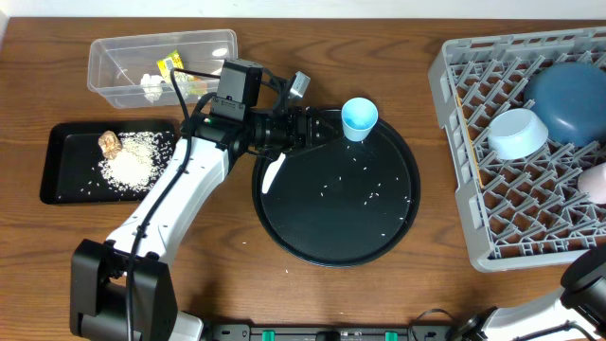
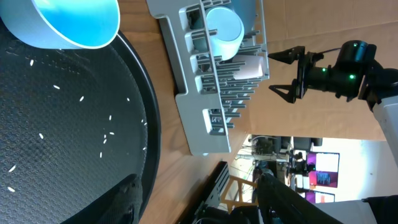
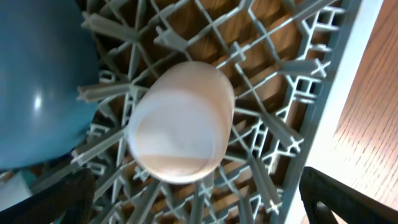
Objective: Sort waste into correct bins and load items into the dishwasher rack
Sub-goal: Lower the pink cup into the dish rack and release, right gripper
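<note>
While the dishwasher rack [image 1: 453, 142] is carrying dark-blue bowl [image 1: 568, 99], white bowl [image 1: 518, 133] and pink cup [image 3: 180, 121] below the released right gripper [image 3: 196, 180], the left gripper [image 1: 329, 125] is hovering spread, empty, beside the light-blue cup [image 1: 360, 118] at the black tray [image 1: 303, 208] rim, needing centred, level closing.

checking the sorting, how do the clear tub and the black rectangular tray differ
The clear tub is see-through and deep-walled; the black tray is opaque and shallow. The tub holds the yellow-green wrapper and white tissue; the tray holds rice and a brown lump. Both are rectangular.
</note>
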